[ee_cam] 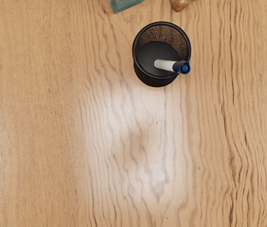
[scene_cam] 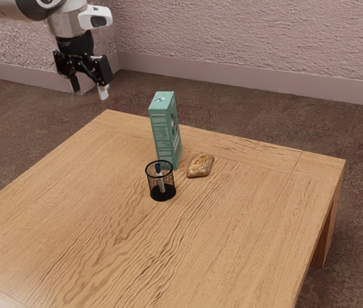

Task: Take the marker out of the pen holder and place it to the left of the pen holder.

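Observation:
My black gripper is high at the upper left of the exterior view, well away from the pen holder, its two fingers apart with nothing between them. The black mesh pen holder stands upright on the table. Inside it leans the marker, white with a blue cap pointing up. Seen from above in the wrist view, the pen holder has the marker tilted against its rim, the blue end over the edge.
A tall green box stands close behind the pen holder, and a brown piece of bread lies beside it. Both stand on the wooden table. In the wrist view, parts of the box and the bread show.

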You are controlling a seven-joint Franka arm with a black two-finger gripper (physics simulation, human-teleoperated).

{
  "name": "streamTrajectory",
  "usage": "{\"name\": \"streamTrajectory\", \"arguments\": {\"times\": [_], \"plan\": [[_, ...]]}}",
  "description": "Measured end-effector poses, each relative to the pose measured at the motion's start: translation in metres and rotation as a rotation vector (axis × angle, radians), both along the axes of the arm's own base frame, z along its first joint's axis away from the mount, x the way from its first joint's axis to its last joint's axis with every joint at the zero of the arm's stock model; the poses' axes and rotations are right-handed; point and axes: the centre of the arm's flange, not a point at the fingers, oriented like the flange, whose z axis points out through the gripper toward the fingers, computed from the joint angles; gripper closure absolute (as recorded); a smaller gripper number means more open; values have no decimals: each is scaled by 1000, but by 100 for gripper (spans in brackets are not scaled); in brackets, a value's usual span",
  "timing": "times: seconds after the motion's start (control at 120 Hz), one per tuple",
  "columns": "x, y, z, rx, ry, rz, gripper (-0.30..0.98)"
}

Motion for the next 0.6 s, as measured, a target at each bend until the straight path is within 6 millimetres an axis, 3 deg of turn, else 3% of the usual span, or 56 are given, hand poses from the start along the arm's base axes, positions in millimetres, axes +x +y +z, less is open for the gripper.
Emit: {"name": "streamTrajectory", "arguments": {"times": [0.2,0.433,0.467,0.6], "plan": [[2,-4,-2,2,4,-13,0],[50,1,-54,22,48,-4,0],[56,0,-65,24,48,-5,0],[83,-11,-139,21,62,-8,0]]}}
